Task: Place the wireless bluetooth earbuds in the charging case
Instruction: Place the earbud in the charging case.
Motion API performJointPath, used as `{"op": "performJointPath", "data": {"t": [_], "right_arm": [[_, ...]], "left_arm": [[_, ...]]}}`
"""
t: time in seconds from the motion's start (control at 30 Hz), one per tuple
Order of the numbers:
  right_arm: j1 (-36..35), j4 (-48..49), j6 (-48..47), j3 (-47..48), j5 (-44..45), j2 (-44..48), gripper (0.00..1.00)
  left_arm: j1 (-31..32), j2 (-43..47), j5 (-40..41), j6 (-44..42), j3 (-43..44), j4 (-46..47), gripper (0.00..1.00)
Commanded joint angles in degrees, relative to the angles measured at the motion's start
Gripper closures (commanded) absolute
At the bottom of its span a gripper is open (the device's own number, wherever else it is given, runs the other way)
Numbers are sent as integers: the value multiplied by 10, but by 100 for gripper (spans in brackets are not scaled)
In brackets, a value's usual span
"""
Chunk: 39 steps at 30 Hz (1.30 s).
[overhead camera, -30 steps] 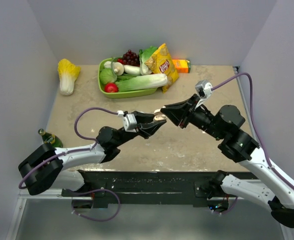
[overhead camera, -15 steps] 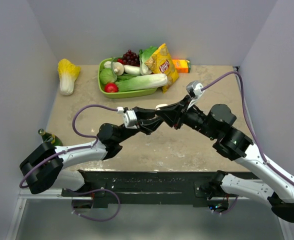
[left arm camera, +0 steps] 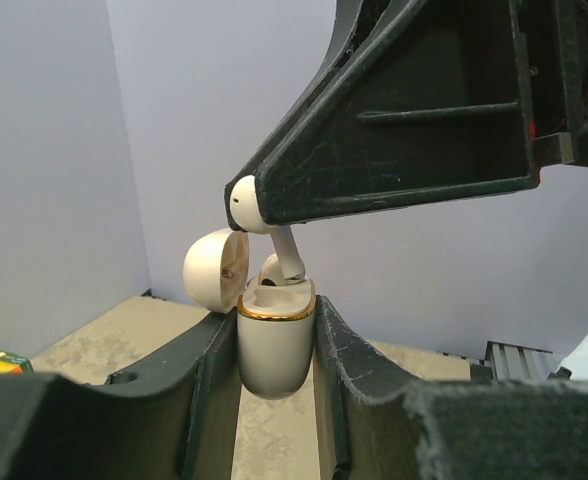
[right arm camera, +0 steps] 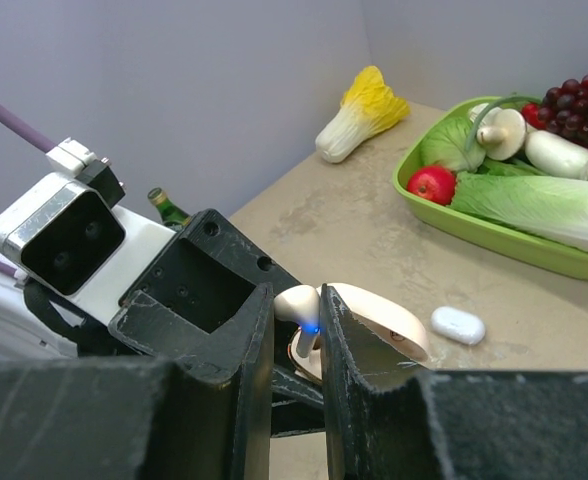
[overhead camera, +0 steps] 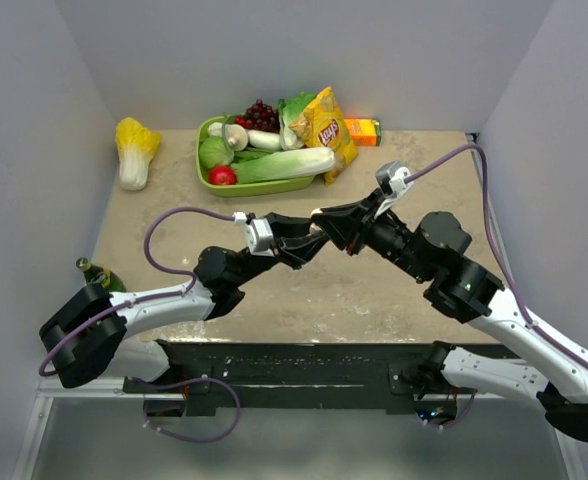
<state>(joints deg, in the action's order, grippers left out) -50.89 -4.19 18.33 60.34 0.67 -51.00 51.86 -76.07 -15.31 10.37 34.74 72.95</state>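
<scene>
In the left wrist view the white charging case stands upright between the fingers of my left gripper, which is shut on it; its lid hangs open to the left. My right gripper is shut on the head of one of the wireless bluetooth earbuds, just above the case. The earbud's stem points down into the case's gold-rimmed mouth. A blue light glows on the earbud. Seen from above, the two grippers meet tip to tip over mid-table.
A small white oblong piece lies on the table past the case. A green tray of vegetables, a chip bag, an orange box and a cabbage stand at the back. A green bottle stands at the left edge.
My right gripper has edged left with the earbud and still sits over the case. The left gripper has lifted the case slightly toward it. Little has moved in the last half second.
</scene>
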Motion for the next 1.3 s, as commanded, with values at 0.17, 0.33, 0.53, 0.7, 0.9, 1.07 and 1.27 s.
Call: {"op": "performJointPath", "data": {"t": [0.17, 0.33, 0.53, 0.7, 0.9, 1.07, 1.27], "right_arm": [[-11, 55, -22, -23, 56, 8, 100], [-13, 72, -25, -30, 74, 6, 100], [-16, 93, -29, -37, 86, 6, 100], [-19, 98, -36, -33, 89, -1, 100], [-22, 106, -40, -29, 92, -12, 100], [-24, 109, -47, -24, 100, -16, 100], [-25, 101, -66, -12, 113, -16, 100]], "left_arm": [[-3, 7, 45, 38, 29, 254, 100], [-2, 12, 49, 47, 37, 213, 100], [-3, 19, 56, 58, 49, 149, 100], [-3, 24, 60, 61, 67, 79, 100], [-3, 23, 64, 58, 80, 40, 100], [-3, 22, 65, 55, 81, 26, 100], [-3, 24, 65, 54, 72, 25, 100]]}}
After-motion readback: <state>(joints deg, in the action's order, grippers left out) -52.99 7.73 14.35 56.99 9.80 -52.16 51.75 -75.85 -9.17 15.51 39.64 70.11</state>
